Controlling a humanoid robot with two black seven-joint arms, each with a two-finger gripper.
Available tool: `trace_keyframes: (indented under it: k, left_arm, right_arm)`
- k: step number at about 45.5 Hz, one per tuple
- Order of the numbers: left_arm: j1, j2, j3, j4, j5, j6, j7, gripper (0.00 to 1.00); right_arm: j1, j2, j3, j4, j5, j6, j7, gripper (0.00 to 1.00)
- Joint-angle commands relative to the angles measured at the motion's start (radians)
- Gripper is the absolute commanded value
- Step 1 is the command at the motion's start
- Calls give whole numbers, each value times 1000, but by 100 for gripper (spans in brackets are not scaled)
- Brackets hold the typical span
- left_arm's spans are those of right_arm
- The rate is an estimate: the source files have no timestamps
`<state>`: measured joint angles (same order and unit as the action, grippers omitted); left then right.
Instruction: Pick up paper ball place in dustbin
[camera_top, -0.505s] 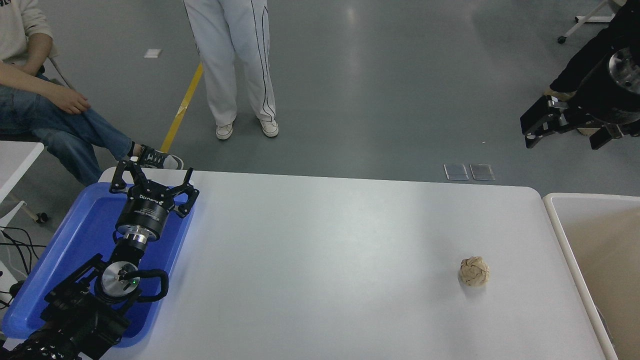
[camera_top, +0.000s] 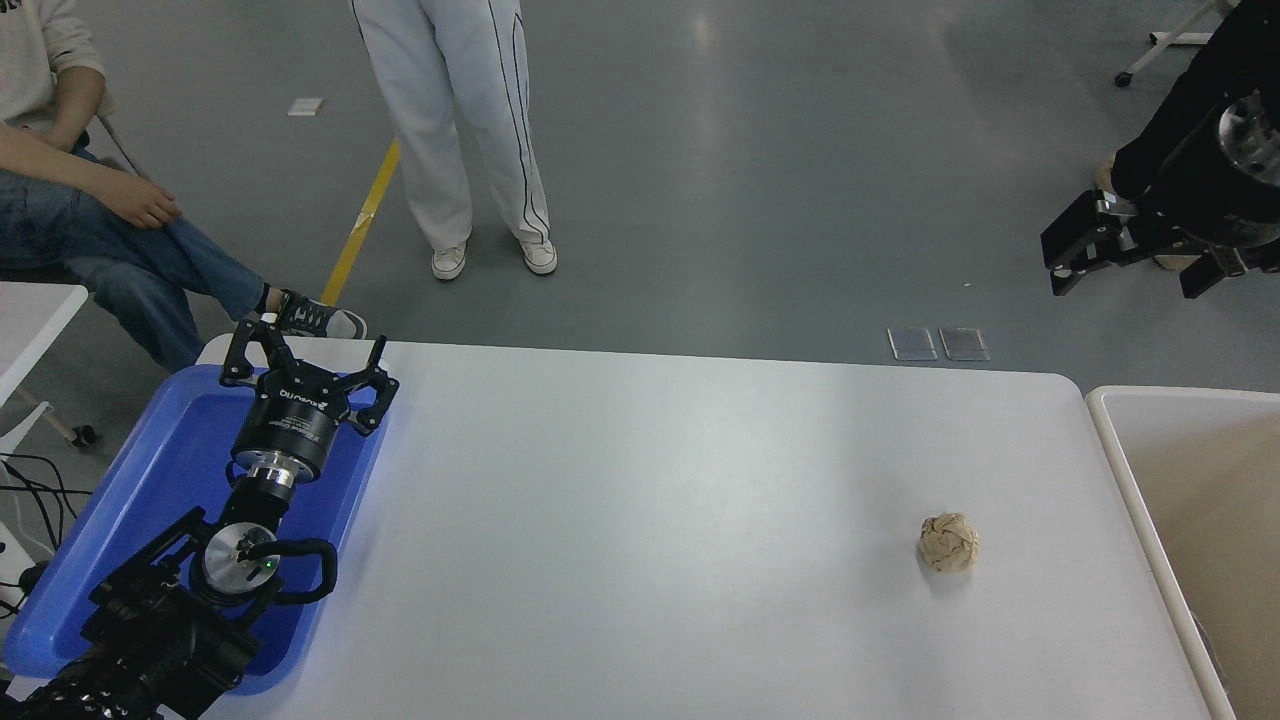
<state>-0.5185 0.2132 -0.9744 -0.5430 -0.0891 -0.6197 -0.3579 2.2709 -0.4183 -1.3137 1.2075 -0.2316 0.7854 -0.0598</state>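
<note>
Crumpled tan paper ball (camera_top: 948, 542) lying untouched on the white bench (camera_top: 650, 500) beside the dustbin (camera_top: 1105, 420), left pincer (camera_top: 305, 358) parked splayed over the blue tray (camera_top: 150, 470), right pincer (camera_top: 1140, 255) hovering beyond, barely shifting, apart, pickup pending.

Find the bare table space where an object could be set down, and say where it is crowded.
Free: the wide white table between the blue tray and the paper ball. Crowded: the tray, under the parked left gripper. The dustbin borders the right edge.
</note>
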Motion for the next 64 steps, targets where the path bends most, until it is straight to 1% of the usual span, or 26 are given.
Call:
trace_keyframes:
  k: [1, 36, 39, 44, 47, 64]
  left_arm:
    - [0, 0, 0, 0, -1, 0, 1, 100]
    - [0, 0, 0, 0, -1, 0, 1, 100]
    - [0, 0, -1, 0, -1, 0, 1, 100]
    - [0, 0, -1, 0, -1, 0, 1, 100]
    - [0, 0, -1, 0, -1, 0, 1, 100]
    - [0, 0, -1, 0, -1, 0, 1, 100]
  right_arm:
    - [6, 3, 4, 0, 0, 0, 0, 100]
    - [4, 9, -6, 0, 0, 0, 0, 100]
    - [3, 10, 7, -2, 12, 0, 2, 100]
    - [-19, 12, 7, -2, 90, 0, 0, 100]
    - [-45, 13, 5, -2, 110, 0, 0, 100]
    - [-145, 35, 47, -8, 106, 0, -2, 100]
